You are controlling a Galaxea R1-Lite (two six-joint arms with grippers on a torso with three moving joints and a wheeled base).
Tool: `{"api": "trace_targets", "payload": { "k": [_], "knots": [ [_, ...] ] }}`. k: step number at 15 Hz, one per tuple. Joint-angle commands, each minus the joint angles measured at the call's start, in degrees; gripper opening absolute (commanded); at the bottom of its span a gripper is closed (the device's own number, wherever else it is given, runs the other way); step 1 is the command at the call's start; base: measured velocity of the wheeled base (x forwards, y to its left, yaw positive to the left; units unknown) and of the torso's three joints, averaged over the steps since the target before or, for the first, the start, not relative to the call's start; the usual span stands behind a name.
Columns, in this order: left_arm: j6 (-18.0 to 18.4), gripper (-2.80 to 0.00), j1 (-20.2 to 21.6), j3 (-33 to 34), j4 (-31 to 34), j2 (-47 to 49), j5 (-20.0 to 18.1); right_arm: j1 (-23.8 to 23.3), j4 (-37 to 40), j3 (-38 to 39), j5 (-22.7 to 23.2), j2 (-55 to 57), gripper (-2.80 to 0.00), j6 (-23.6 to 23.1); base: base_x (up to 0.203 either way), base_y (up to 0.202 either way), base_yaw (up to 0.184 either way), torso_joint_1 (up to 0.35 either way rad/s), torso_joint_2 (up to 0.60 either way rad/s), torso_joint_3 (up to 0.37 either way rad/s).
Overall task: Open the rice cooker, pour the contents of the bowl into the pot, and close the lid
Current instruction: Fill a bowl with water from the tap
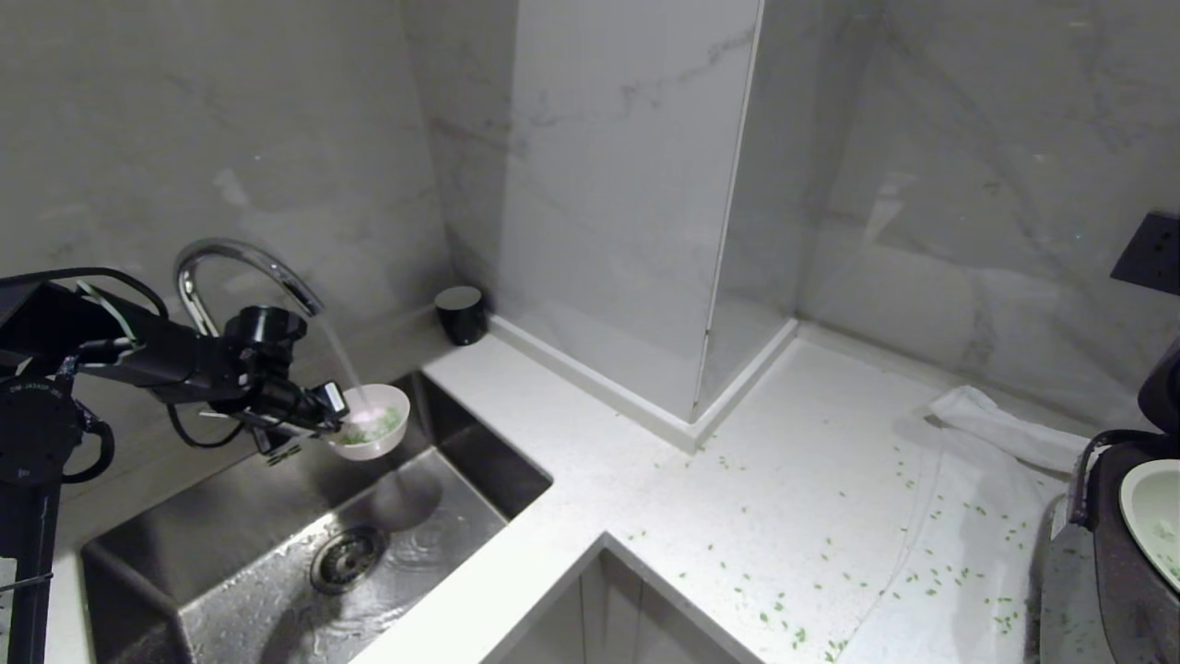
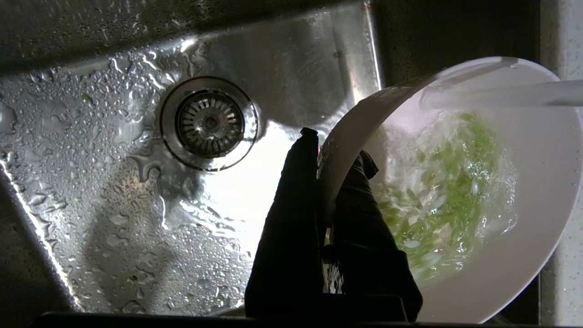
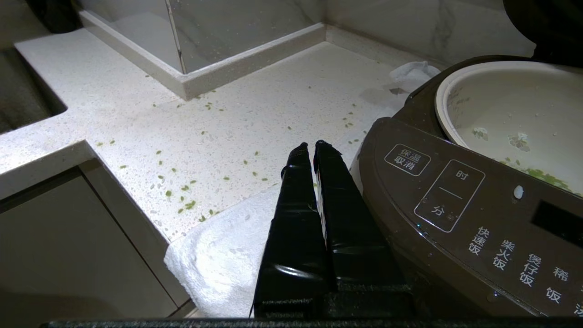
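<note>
The left gripper [image 2: 325,182] is clamped on the rim of the bowl [image 1: 373,421], held over the sink [image 1: 277,553] under the running tap [image 1: 235,267]; wet, water-heavy and probably slippery, it likely needs that firm rim pinch kept level.

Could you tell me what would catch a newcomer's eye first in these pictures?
The left gripper holds the bowl of green bits under the running tap above the sink. Green bits also litter the counter, and the rice cooker stands open at far right.
</note>
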Motion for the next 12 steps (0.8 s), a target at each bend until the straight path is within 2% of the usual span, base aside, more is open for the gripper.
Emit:
{"api": "trace_targets", "payload": {
  "k": [1, 12],
  "knots": [
    [-0.3, -2.8, 0.0, -0.1, 0.0, 0.1, 0.0, 0.0, 0.0, 0.0, 0.0, 0.0, -2.8, 0.0, 0.0, 0.0, 0.0, 0.0, 0.0, 0.0],
    [-1.4, -2.8, 0.0, 0.0, 0.0, 0.1, -0.1, 0.0, 0.0, 0.0, 0.0, 0.0, -2.8, 0.0, 0.0, 0.0, 0.0, 0.0, 0.0, 0.0]
  ]
}}
